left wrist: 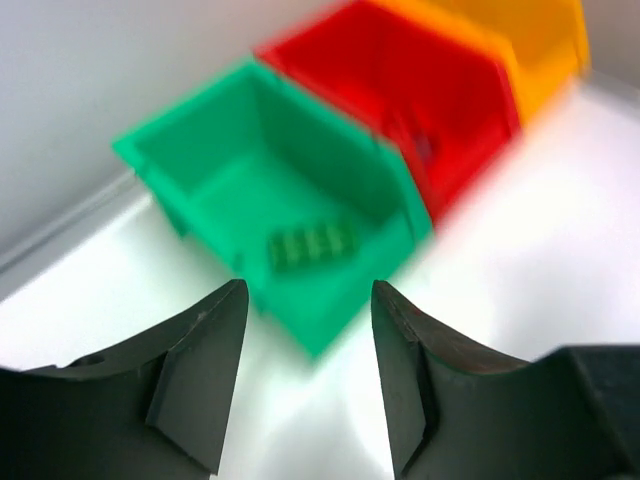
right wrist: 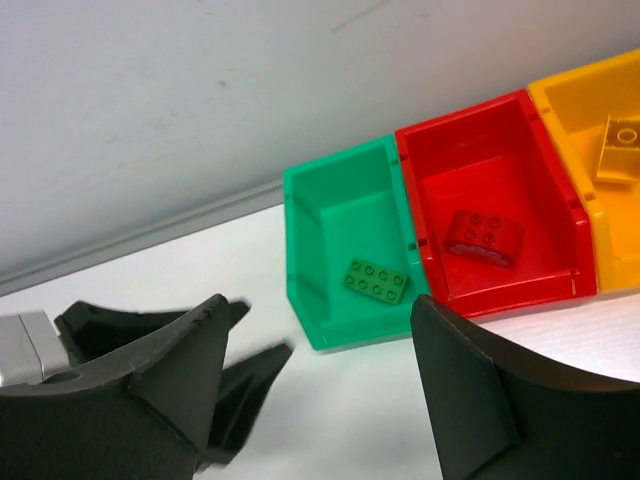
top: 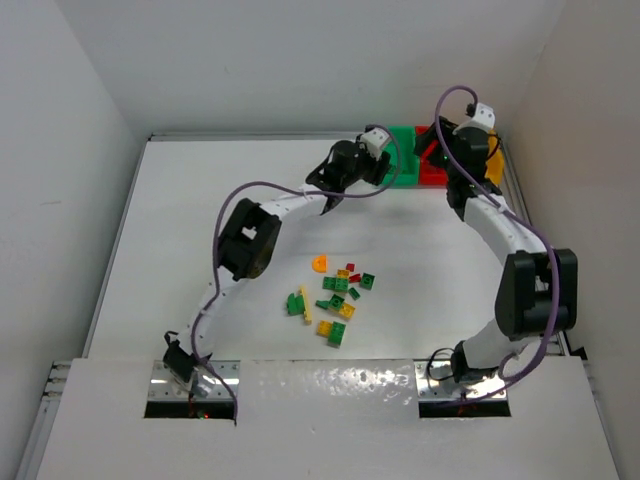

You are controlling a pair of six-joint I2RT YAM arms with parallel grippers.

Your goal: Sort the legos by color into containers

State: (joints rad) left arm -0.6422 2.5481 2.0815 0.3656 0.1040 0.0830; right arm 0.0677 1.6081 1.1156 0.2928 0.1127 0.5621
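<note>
At the far right of the table (top: 200, 220), the green bin (right wrist: 335, 215), red bin (right wrist: 470, 160) and yellow-orange bin (right wrist: 570, 110) stand joined in a row. They hold a green brick (right wrist: 376, 279), a red brick (right wrist: 485, 236) and a yellow brick (right wrist: 620, 150) respectively. The loose legos (top: 335, 295) lie clustered mid-table, well apart from the bins. From above, the right arm covers most of the red and yellow-orange bins. The left gripper (left wrist: 309, 290) faces the green bin, spread and empty. The right gripper (right wrist: 320, 310) hangs above the row, fingers wide apart, holding nothing.
</note>
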